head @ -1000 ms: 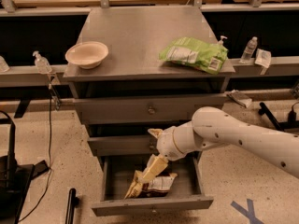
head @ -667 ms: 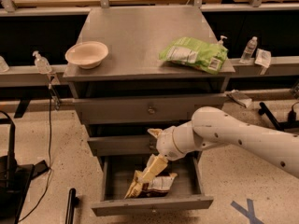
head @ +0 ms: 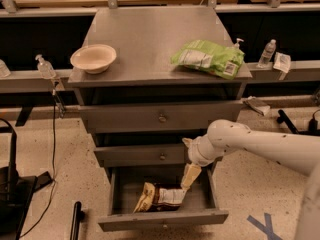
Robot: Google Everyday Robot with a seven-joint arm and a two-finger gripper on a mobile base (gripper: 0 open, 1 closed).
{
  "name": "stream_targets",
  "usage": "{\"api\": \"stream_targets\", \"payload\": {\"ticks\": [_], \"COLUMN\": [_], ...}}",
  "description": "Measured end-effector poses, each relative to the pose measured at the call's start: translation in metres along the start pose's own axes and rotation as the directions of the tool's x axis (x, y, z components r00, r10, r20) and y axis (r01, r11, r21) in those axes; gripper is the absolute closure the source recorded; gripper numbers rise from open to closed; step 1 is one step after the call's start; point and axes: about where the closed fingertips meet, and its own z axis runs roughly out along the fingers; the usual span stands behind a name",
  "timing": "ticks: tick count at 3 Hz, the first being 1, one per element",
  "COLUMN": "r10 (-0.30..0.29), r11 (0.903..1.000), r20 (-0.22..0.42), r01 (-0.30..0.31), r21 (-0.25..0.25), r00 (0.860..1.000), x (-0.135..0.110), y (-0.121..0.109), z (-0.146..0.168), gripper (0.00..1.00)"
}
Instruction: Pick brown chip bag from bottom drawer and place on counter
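The brown chip bag (head: 161,196) lies on its side inside the open bottom drawer (head: 162,219), cream-yellow end to the left and white label panel to the right. My gripper (head: 190,176) hangs down from the white arm on the right into the drawer, just above the bag's right end. I cannot tell whether it touches the bag. The grey counter (head: 150,39) is the cabinet's top, above the two upper drawers.
A cream bowl (head: 93,58) stands on the counter's left and a light green bag (head: 209,59) on its right. The middle drawer (head: 145,155) sticks out slightly above the open one. Small bottles (head: 45,66) (head: 267,53) stand on the side ledges. Black equipment stands on the floor at left.
My gripper has shifted to the right over the drawer, from the bag's middle to its right end. The bag still lies much as before in the drawer.
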Motion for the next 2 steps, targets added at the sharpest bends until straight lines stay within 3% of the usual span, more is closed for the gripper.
{"api": "stream_targets", "payload": {"ticks": [1, 2], "r10": [0.030, 0.033], "r11": [0.9995, 0.9995], "r20": [-0.018, -0.016], "r01": [-0.030, -0.033], "r21": [-0.001, -0.001], "r00": [0.999, 0.999], "x": [0.0668, 0.0663], "y": [-0.0197, -0.0205], "z": [0.0337, 0.0356], "gripper": [0.00, 0.00]}}
